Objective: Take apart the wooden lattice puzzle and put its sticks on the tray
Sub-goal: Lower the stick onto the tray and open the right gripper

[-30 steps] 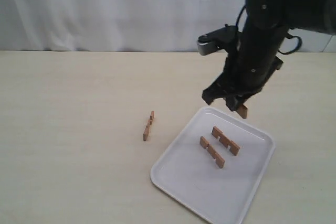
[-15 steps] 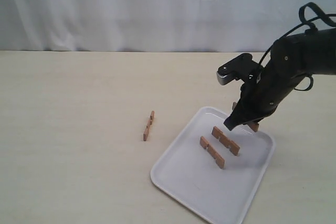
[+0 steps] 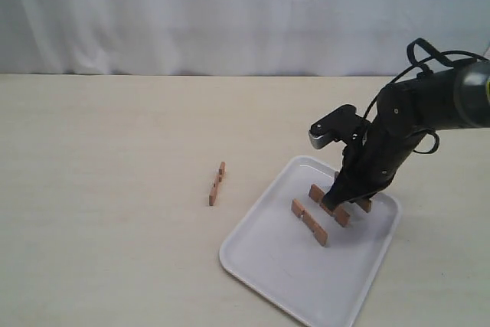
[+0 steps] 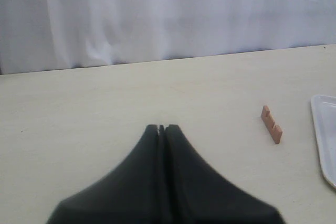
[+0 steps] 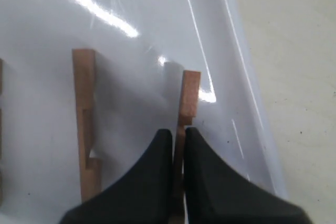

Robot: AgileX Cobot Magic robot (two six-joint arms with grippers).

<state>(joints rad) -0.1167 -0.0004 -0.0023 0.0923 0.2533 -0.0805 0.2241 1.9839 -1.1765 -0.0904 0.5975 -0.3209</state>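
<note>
Shut tight with nothing between its jaws, the left gripper [image 4: 161, 128] hangs over bare table, out of the exterior view. Just right of it, 1 loose stick [image 3: 217, 183] lies on the table, well apart from the tray [image 3: 264, 266], so the wooden lattice puzzle is already fully apart: 4 separate bars, none crossed.

Further right, 2 placed sticks [image 3: 309, 221] lie side by side on the tray floor, near its middle. Beyond them, by the tray's right rim, the right gripper [image 3: 346, 195] is down low and pinched narrow on the held stick [image 5: 190, 100], gripping it around its middle so an end pokes out on each side of the fingertips. In the right wrist view this bar runs parallel to its neighbour [image 5: 86, 124] with a clear white gap between them. Whether it already touches the floor cannot be told.

The step in hand looks like the release of stick 3. To do it well, I would set the bar down until it rests on the tray, then part the jaws only a little and lift straight up. A sideways pull could drag it on that glossy surface, into the neighbour or up the rim. After that, 1 stick remains — the one on the table.
</note>
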